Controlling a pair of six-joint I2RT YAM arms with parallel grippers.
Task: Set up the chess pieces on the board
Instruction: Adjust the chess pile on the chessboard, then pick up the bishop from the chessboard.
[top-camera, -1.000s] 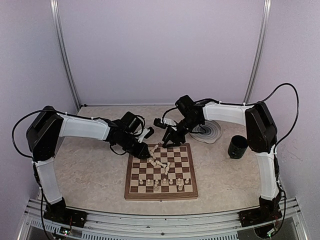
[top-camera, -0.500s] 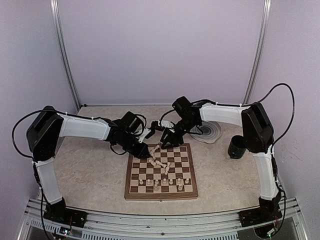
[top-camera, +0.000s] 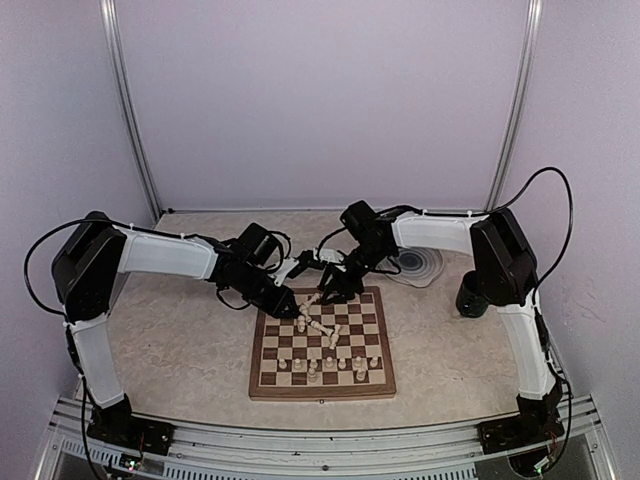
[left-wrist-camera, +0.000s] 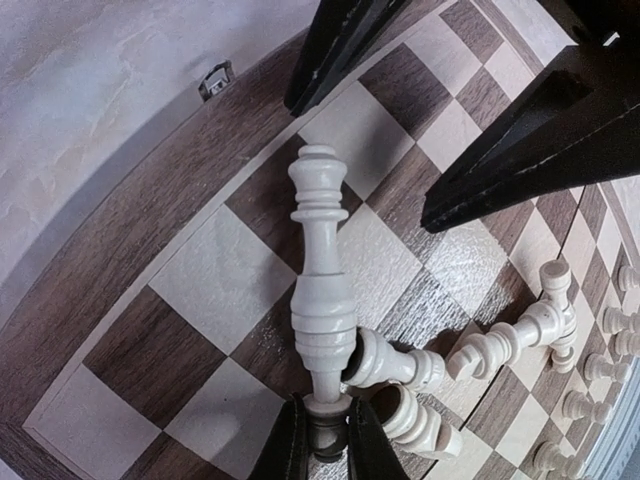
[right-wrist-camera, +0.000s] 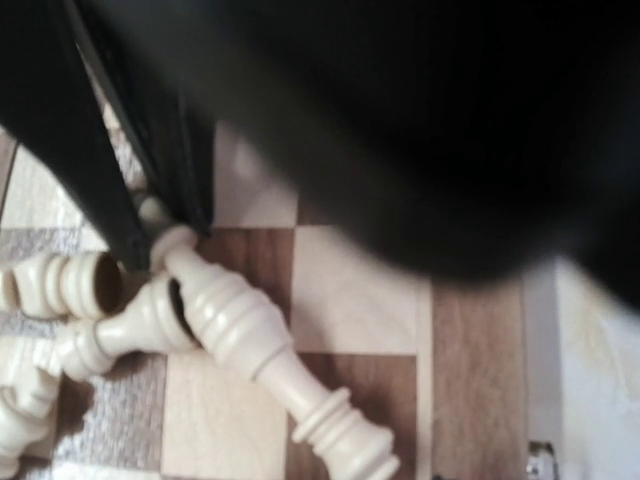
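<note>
Your left gripper (left-wrist-camera: 322, 440) is clenched on the base of a tall cream piece (left-wrist-camera: 320, 300). The piece stretches low over the board (left-wrist-camera: 230, 270) near its far edge, head pointing away from the jaws. Fallen chess pieces (left-wrist-camera: 480, 350) crowd beside the grip. Your right gripper (left-wrist-camera: 362, 160) hangs spread and empty, just beyond the head.

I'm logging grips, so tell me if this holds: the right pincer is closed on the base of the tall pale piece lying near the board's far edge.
Not quite. It is the left pincer, not the right, that is closed on the base of the tall pale piece lying near the board's far edge. The left wrist view shows this. The right pincer hovers open above the piece.
</note>
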